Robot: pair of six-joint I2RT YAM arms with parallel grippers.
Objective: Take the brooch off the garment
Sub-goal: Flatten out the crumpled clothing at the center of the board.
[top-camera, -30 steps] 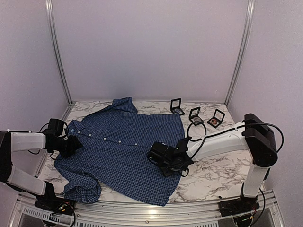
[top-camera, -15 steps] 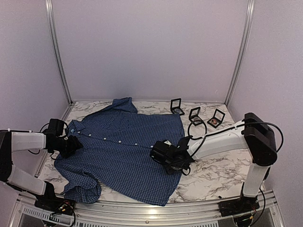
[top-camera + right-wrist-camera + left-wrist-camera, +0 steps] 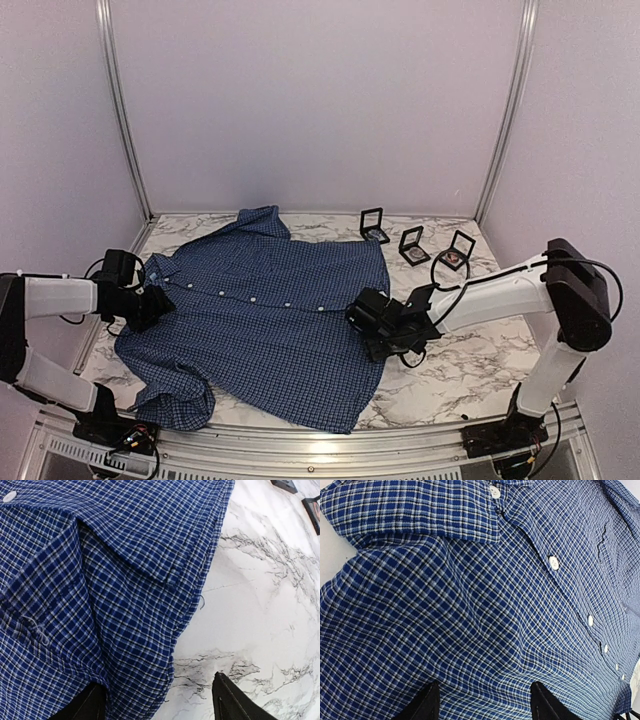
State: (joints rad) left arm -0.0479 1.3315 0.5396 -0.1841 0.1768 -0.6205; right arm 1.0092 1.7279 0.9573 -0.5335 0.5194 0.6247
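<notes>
Shift: right gripper (image 3: 370, 322) sits farther right than a second ago, now at the right hem of the garment (image 3: 260, 310); left gripper (image 3: 155, 303) is unmoved at the collar, left.
Right fingers: spread, one over checked cloth, one over marble table (image 3: 260, 605).
Left fingers: spread above cloth near pale buttons (image 3: 553, 562).
Brooch: cannot be made out on the garment; a reddish spot shows in the far-right frame box (image 3: 457, 252).

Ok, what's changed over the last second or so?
The right tool slid rightward across the shirt, from mid-front to the hem beside bare marble, open and holding nothing. The left tool stayed open near the collar; the shirt and black frame boxes have not moved.
</notes>
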